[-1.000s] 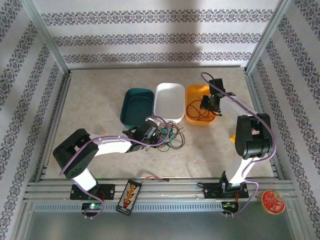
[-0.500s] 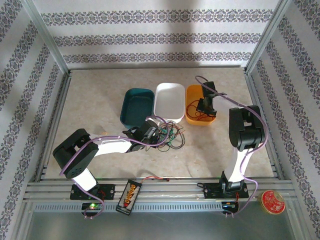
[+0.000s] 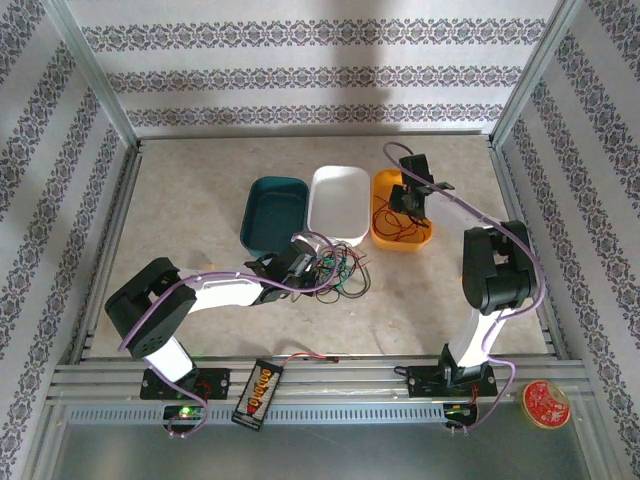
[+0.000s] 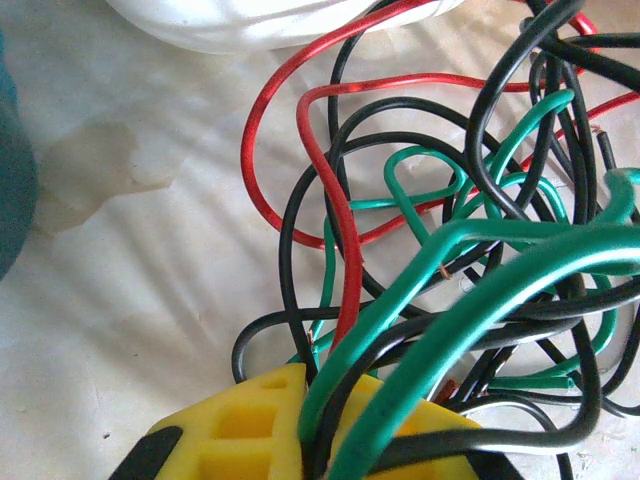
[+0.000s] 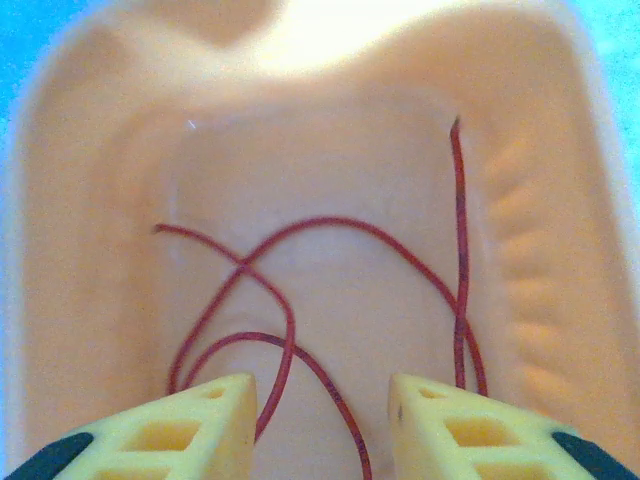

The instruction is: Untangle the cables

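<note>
— Pale, stone-patterned table point(image 3: 200, 190) between papered walls, seen from above. What sits on it?
— Three trays stand in a row: a teal tray point(image 3: 275, 212), a white tray point(image 3: 338, 200) and an orange tray point(image 3: 384, 190). The cables point(image 3: 345, 275) lie heaped on the table just in front of the white tray, at the tip of the left gripper point(image 3: 318, 262). Its jaws are too small to read here. The right gripper point(image 3: 408, 205) hangs over the orange tray, which holds red cables point(image 3: 395, 225).
— And the left wrist view?
— Red, green and black loops cross so thickly that single strands are hard to follow, and several run off the right edge. The yellow fingers point(image 4: 250, 430) are cut off by the bottom edge. They are closed tight, pinching green and black strands.
— Right wrist?
— The tray rim is blurred. The fingers point(image 5: 470, 430) stand partly apart with nothing between them, above the red cables lying loose on the tray floor.
</note>
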`<state>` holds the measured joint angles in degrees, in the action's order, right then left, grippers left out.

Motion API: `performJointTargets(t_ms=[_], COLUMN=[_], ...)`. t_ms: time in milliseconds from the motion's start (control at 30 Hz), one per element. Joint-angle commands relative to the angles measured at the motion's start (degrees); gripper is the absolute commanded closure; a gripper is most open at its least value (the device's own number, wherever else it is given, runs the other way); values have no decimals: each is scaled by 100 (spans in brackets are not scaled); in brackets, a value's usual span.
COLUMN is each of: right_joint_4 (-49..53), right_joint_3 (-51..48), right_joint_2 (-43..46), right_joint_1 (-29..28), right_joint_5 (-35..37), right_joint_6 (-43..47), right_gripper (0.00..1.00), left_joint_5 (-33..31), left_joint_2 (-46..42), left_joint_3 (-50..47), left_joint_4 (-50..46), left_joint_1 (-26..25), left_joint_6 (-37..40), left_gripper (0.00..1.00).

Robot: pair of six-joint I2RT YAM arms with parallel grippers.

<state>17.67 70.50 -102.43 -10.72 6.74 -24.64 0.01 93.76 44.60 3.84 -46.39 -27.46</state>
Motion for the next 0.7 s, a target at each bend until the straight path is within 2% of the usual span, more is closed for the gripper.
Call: performJointTargets(t_ms=[0, 233, 400, 533, 667], right_joint_4=[-95, -165, -371, -422, -464], right_joint_3=[-3, -451, -1334, -2213, -2907], right_joint_2=[302, 952, 1894, 2639, 2922], right_joint_1=[-9, -34, -295, -1152, -1960], right_joint_5=[185, 186, -608, -1133, -1069], right_joint_6=[197, 256, 409, 601, 319], right_gripper=[58, 55, 54, 54, 53], left_joint_5=[67, 76, 67, 32, -1], left_joint_2=[-116, -99, -121, -162, -208], left_joint_3=[110, 147, 114, 74, -21], left_joint_4=[51, 90, 126, 135, 238], left_joint_1=[47, 42, 42, 42, 42], left_joint_6=[-19, -34, -58, -79, -109], left_gripper=[100, 100, 100, 100, 100])
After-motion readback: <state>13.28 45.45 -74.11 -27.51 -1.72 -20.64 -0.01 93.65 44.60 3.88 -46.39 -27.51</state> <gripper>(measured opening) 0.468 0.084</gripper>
